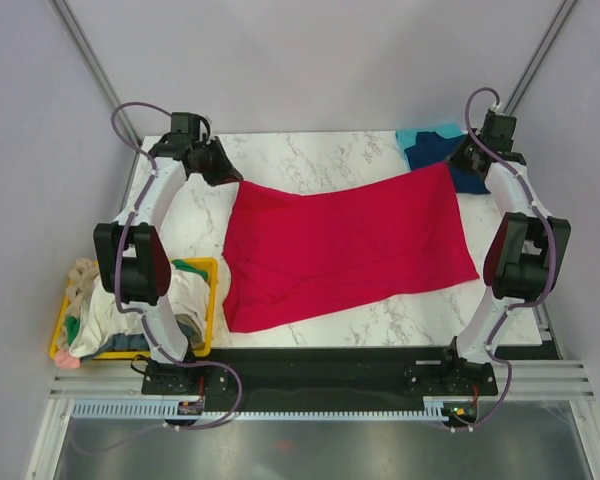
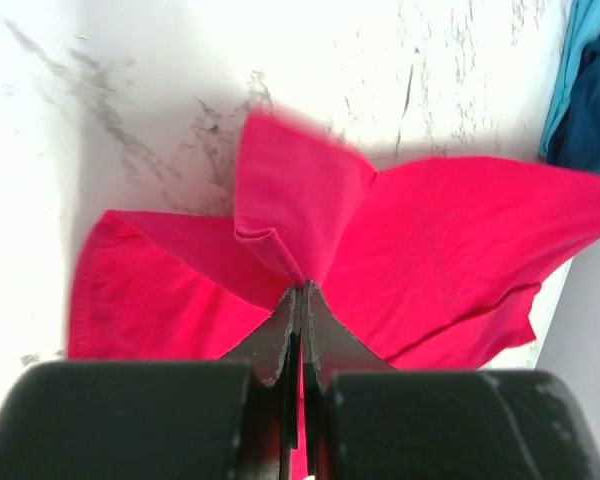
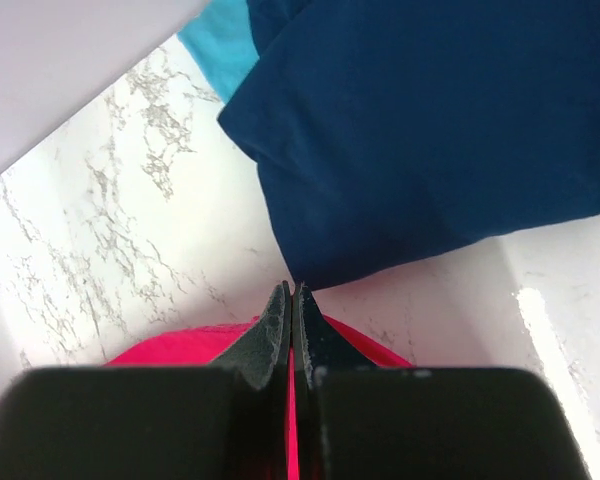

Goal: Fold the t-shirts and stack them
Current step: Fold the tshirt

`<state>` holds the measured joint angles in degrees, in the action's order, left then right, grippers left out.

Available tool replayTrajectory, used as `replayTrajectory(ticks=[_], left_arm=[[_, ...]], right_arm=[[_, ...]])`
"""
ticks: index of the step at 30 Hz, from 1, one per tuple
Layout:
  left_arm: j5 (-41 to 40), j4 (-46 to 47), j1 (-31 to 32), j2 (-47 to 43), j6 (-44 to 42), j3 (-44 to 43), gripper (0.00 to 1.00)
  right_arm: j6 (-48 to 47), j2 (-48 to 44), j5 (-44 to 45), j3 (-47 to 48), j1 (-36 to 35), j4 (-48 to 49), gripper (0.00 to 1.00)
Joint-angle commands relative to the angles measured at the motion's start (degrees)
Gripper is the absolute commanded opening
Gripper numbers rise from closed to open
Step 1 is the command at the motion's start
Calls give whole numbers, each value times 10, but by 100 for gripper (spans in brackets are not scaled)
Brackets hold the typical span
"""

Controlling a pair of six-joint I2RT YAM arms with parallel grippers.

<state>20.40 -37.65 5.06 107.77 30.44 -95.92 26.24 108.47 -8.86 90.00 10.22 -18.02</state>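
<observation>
**A:** Where does the red tee lie against the jaws?

**B:** Its far left corner is pinched in the left gripper; those jaws are closed on a bunched fold of cloth, which fans out to both sides of the tips. Its far right corner is in the right gripper; those jaws are pressed together with a thin strip of red between them.

**A:** And the rest of it?

**B:** It is spread over the middle of the table; its far edge runs from one gripper to the other; its near edge slants, sitting closer to the table's front on the left.

**A:** How does it look?

**B:** Plain crimson and mostly flat, with a few soft creases; it is pleated where the left jaws hold it, and a stitched hem shows at the left of the left wrist view.

**A:** What about the other shirts?

**B:** A navy tee lies at the far right corner, just beyond the right tips; a teal tee shows at its edge. A bin at the near left holds a heaped cream tee and other cloth.
</observation>
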Motion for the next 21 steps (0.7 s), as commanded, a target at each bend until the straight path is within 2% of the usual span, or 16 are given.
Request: replayTrajectory(ticks=[1, 11, 21], left_arm=[[-12, 2, -8, -41, -25, 20, 2], [22, 6, -4, -106, -41, 89, 2], [-15, 7, 14, -266, -34, 244, 2]], right_arm=[[-3, -9, -12, -12, 9, -1, 0], [14, -19, -24, -51, 31, 10, 0], [28, -80, -26, -165, 58, 38, 0]])
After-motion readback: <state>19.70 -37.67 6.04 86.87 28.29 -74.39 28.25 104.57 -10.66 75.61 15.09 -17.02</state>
